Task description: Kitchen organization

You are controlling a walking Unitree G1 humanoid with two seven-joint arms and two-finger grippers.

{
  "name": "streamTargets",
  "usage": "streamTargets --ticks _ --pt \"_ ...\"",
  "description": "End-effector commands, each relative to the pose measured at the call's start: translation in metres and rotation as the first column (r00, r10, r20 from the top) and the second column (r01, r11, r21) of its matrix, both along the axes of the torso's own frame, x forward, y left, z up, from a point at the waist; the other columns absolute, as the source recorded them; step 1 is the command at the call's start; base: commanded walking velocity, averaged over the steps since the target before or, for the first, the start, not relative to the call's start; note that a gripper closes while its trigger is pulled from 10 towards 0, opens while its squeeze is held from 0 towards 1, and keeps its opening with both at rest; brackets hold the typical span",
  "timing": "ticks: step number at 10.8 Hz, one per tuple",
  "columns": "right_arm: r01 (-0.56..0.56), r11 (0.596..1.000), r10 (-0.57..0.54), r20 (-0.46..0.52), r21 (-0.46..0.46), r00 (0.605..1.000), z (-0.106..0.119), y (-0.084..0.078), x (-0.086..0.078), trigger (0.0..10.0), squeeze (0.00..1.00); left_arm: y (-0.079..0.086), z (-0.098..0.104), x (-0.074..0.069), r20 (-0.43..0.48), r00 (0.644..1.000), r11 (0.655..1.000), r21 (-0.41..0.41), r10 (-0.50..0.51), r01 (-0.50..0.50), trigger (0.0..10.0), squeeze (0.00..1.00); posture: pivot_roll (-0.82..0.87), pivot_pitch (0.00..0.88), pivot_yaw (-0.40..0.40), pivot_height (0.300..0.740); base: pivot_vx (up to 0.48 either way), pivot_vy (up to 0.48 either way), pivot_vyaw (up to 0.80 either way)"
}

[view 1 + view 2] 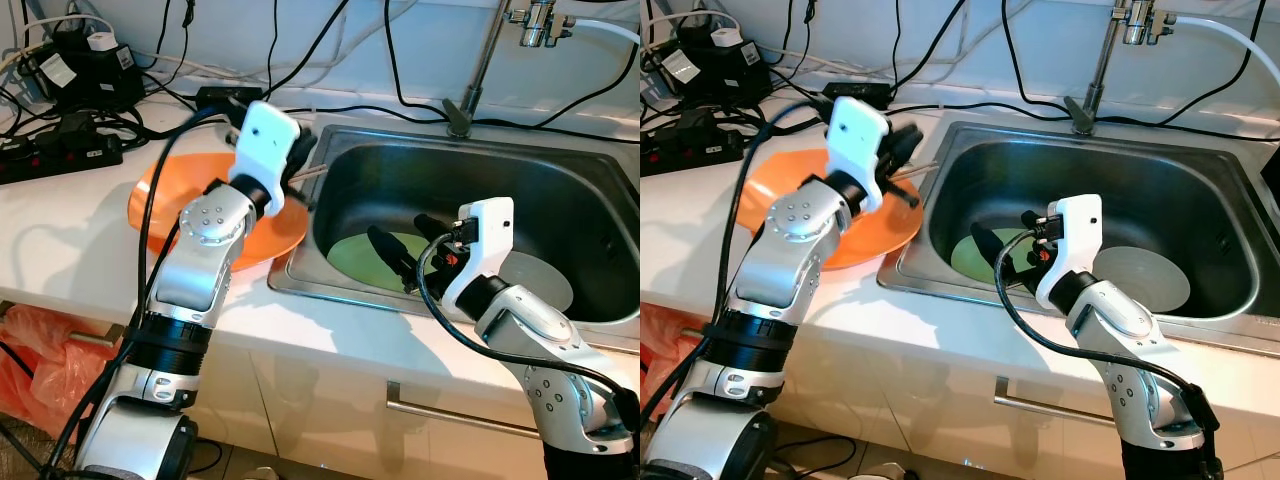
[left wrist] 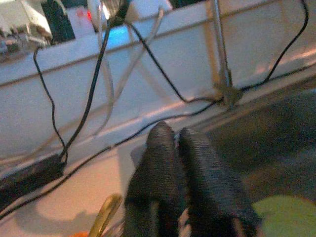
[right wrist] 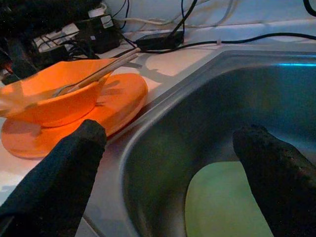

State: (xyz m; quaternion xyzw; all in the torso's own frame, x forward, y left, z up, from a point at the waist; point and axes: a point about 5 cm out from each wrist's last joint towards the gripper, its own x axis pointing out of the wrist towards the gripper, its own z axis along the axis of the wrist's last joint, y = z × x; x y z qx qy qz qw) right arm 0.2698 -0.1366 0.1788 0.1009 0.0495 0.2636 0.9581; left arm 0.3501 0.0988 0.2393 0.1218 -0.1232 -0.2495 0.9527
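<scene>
- Left eye view: left gripper [image 1: 303, 165] over the counter beside the steel sink [image 1: 560, 170], above the orange plate [image 1: 160, 205]; right gripper [image 1: 400, 250] inside the sink, above the green plate [image 1: 360, 258]; a grey plate [image 1: 545, 280] lies beside it
- Left wrist view: black fingers [image 2: 197, 182] pressed together, clenched, nothing seen between them
- Right wrist view: fingers [image 3: 64, 168] spread wide, released; orange bowl [image 3: 54, 101] with a spoon [image 3: 94, 76] sits on the orange plate
</scene>
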Motion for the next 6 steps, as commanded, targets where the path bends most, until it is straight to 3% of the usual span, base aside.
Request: streamTargets --ticks 1,6 --pt "0.007 1.000 -0.007 0.026 -0.007 1.000 0.005 0.000 0.002 10.0 0.00 -0.001 0.007 -0.004 0.043 0.999 1.000 -0.012 -0.012 0.012 10.0 1.00 0.08 0.000 0.012 0.740 0.000 0.000 0.00" --pt "-0.054 0.998 0.053 -0.011 -0.014 0.999 0.000 0.001 -0.002 10.0 0.00 0.005 -0.008 -0.016 0.023 0.997 0.974 0.216 -0.079 0.072 10.0 1.00 0.08 0.003 0.012 0.740 0.000 0.000 0.00"
